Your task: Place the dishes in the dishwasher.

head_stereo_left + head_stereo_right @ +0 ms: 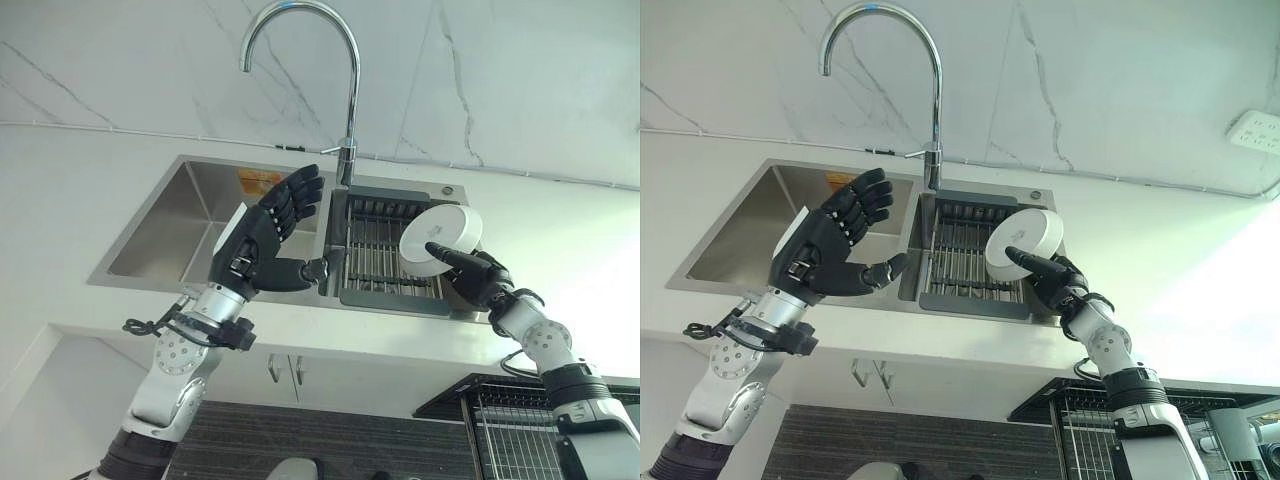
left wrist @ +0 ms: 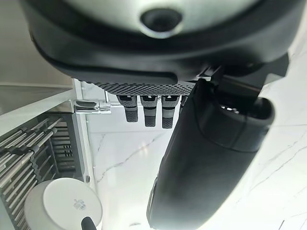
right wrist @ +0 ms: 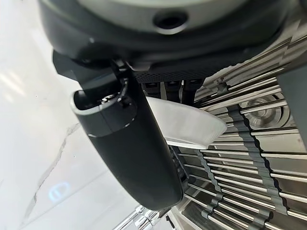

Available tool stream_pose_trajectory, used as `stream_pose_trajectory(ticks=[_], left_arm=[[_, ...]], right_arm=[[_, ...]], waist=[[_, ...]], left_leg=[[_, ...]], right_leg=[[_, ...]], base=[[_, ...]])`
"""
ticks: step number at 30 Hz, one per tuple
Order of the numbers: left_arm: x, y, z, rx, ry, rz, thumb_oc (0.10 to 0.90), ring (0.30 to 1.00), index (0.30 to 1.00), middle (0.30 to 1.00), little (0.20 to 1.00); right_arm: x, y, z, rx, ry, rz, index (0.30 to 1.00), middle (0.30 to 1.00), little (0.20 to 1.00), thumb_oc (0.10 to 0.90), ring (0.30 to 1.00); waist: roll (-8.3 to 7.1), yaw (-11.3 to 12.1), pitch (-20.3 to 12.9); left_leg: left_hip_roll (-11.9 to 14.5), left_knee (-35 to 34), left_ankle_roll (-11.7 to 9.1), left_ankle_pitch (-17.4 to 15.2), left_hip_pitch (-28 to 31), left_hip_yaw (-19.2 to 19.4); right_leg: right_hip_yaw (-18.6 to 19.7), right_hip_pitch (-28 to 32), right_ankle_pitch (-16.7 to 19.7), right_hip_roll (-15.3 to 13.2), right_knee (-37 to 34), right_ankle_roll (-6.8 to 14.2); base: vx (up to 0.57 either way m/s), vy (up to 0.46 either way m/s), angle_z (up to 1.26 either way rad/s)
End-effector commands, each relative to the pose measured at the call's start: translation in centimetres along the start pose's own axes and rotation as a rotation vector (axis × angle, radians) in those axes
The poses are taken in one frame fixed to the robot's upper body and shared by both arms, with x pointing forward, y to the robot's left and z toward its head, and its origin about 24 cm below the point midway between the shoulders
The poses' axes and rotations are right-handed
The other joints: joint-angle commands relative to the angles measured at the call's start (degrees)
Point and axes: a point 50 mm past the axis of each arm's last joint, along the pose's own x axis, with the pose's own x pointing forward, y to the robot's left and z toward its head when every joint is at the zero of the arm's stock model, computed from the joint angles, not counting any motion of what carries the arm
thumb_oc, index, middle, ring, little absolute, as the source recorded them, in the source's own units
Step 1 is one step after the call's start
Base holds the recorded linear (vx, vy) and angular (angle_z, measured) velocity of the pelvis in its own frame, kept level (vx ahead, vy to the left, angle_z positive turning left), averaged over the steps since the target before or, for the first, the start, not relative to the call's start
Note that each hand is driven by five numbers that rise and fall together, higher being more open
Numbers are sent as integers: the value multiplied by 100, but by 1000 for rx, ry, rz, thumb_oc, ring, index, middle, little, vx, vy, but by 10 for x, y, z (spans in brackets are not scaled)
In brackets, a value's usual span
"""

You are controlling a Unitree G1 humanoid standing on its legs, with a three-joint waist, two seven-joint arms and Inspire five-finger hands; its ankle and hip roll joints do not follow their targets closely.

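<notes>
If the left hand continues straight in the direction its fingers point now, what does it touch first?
Probably the tap: the open left hand points up and away over the sink toward it. Depth is unclear, so it might pass by and reach the marble wall.

Left robot hand [image 1: 268, 238] is raised, palm out, dark fingers spread straight and thumb sticking sideways. Right robot hand [image 1: 478, 275] is lifted too, fingers and thumb pinching.
</notes>
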Motion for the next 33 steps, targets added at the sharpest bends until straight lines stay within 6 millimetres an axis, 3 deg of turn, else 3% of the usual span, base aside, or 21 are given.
stream_pose_trajectory(ticks=[1,3,4,5,6,14,22,30,33], left_arm=[[25,-8,48,0,-260,-69,800,900,900,900,900],[25,-8,48,-2,-258,-72,800,900,900,900,900],[26,-9,48,-4,-256,-75,800,900,900,900,900],[26,-9,48,-5,-256,-76,800,900,900,900,900],[27,-10,48,-6,-254,-77,800,900,900,900,900],[29,-11,46,-16,-249,-81,800,900,900,900,900],[30,-12,46,-19,-250,-79,800,900,900,900,900],[28,-12,46,-9,-254,-75,800,900,900,900,900],[27,-10,47,-4,-255,-72,800,900,900,900,900]], right_arm=[[6,20,39,-41,-94,51,900,900,900,800,900],[7,20,41,-32,-103,41,900,900,900,800,900],[8,19,42,-28,-114,32,571,571,571,580,571],[8,19,43,-25,-124,28,493,493,493,529,493],[9,19,46,-19,-139,15,300,300,300,400,300],[11,19,60,25,-257,-77,300,300,300,400,300],[3,28,78,-42,-422,-114,300,300,300,400,300],[-15,46,101,-235,-609,-124,300,300,300,400,300],[-22,50,109,-402,-666,-181,300,300,300,400,300]], waist=[[-10,83,-312],[-9,97,-309],[-5,111,-311],[-3,112,-310],[3,115,-311],[62,151,-337],[115,117,-341],[121,28,-348],[120,-16,-360]], left_leg=[[517,264,-472,-766,200,264],[513,264,-471,-762,204,255],[512,264,-472,-761,204,250],[511,264,-472,-761,205,248],[510,264,-473,-763,207,243],[506,264,-462,-765,204,228],[503,264,-452,-768,207,220],[496,264,-445,-778,207,219],[503,264,-449,-783,199,228]], right_leg=[[195,212,-710,-131,238,478],[190,219,-707,-134,238,476],[182,222,-708,-137,238,476],[182,223,-708,-137,238,475],[185,223,-709,-138,238,476],[198,219,-710,-142,238,469],[231,207,-706,-144,238,460],[308,177,-714,-121,238,456],[349,151,-725,-104,238,458]], base=[[0,0,0],[0,9,5],[-1,5,6],[-2,7,5],[0,0,0],[0,5,5],[0,0,0],[-8,-3,0],[-37,-15,1]])
